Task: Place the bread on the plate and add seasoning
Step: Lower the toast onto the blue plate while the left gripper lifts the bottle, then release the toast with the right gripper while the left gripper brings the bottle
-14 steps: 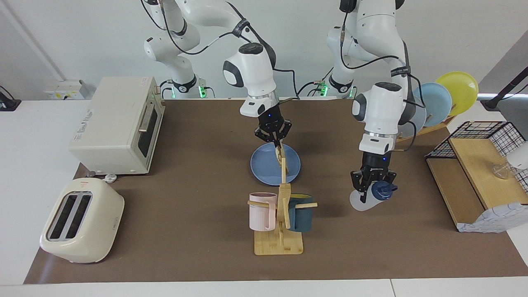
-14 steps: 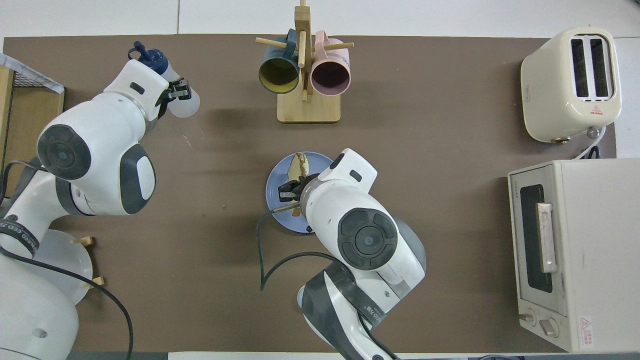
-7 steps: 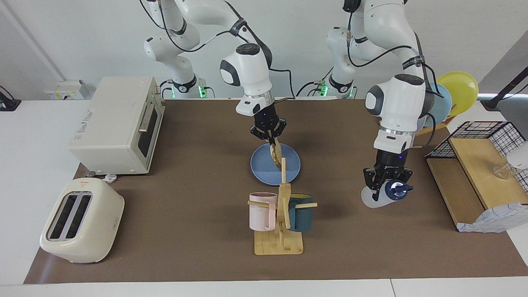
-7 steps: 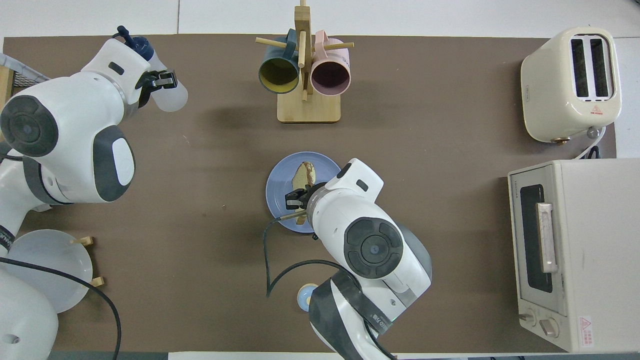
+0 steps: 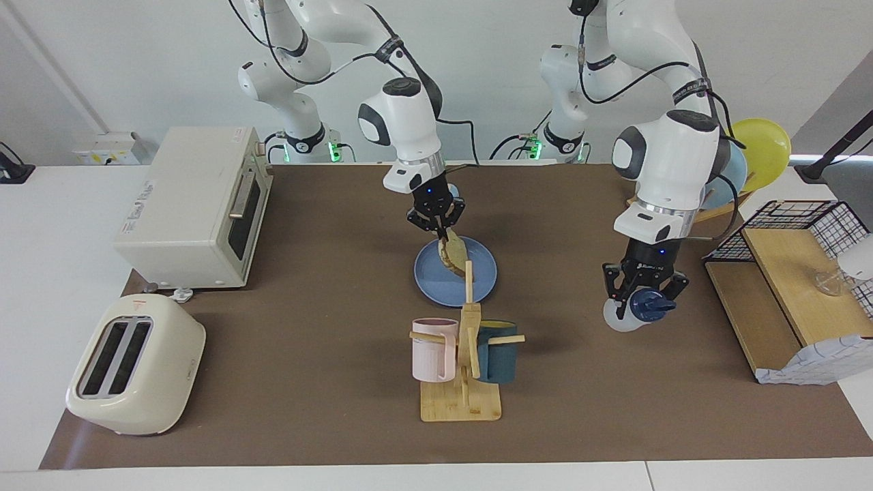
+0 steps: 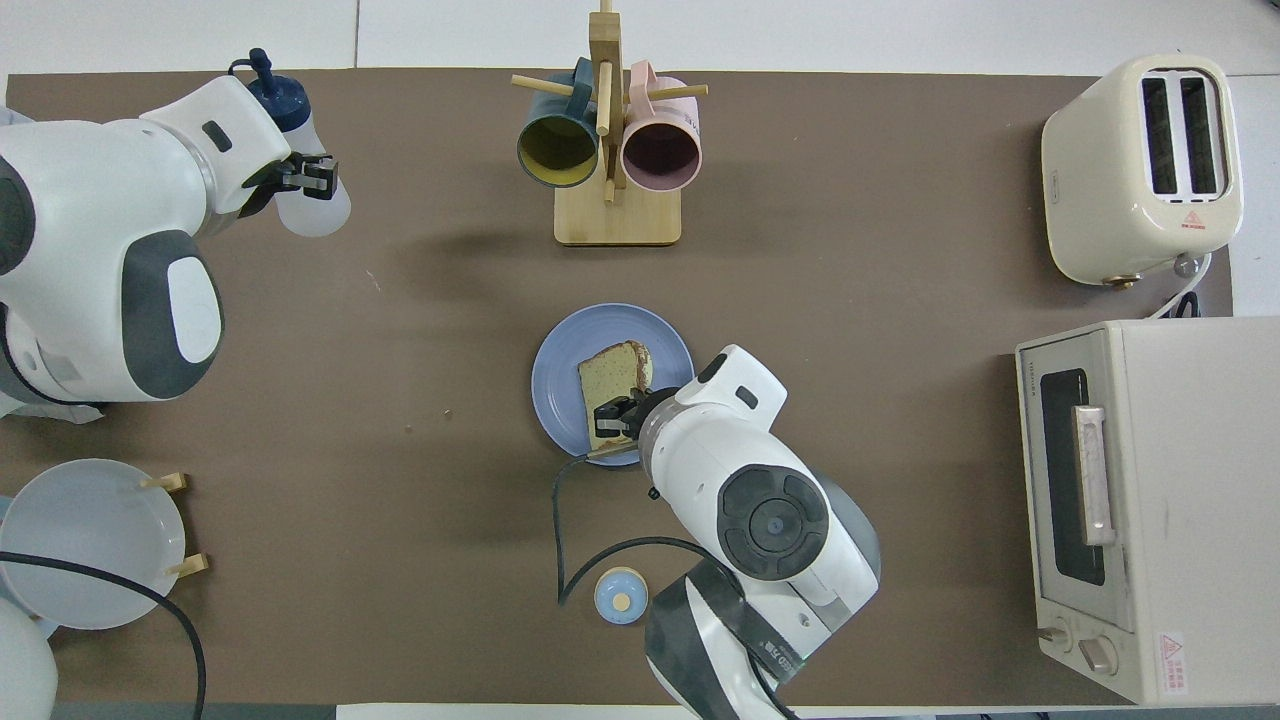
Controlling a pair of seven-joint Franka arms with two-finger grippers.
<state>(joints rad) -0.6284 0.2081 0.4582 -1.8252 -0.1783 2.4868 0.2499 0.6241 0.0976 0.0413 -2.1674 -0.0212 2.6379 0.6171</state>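
Bread [image 6: 608, 385] is on the plate [image 5: 430, 286], tilted, one edge raised in the right gripper [image 5: 437, 228], whose jaws are clamped on that edge; the other edge rests on the plate. Placement is nearly done, judging by contact; release remains. Plate sits mid-table, nearer the robots than the mug rack [image 5: 462, 368]. Seasoning [image 5: 634, 312] is clenched by its body in the left gripper [image 5: 644, 294], over the mat toward the left arm's end, well apart from the plate. Seasoning step already begun.
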